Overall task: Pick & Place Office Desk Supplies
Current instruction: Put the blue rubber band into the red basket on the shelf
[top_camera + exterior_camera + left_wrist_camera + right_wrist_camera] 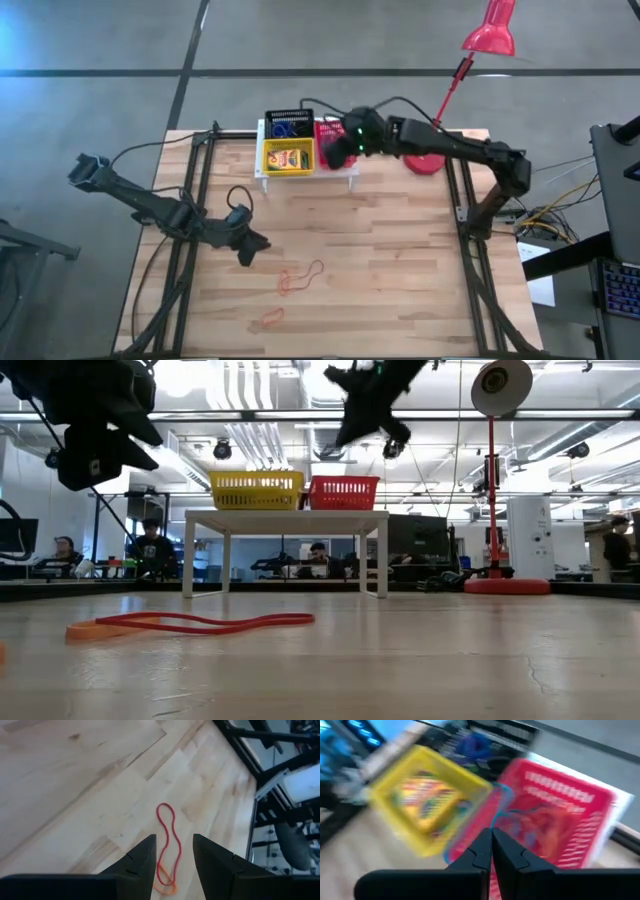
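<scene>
Above the red basket (560, 815) on the stand: right gripper (491, 840), fingers together pinching a blue band (502, 802). Left gripper (174, 857), fingers apart, over a red band (167, 827). Risk: blue band snagging the rim, dropping outside.

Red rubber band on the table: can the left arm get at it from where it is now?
Probably yes. The left gripper is open, above the red rubber band, with an orange band against its near end and nothing between.
</scene>
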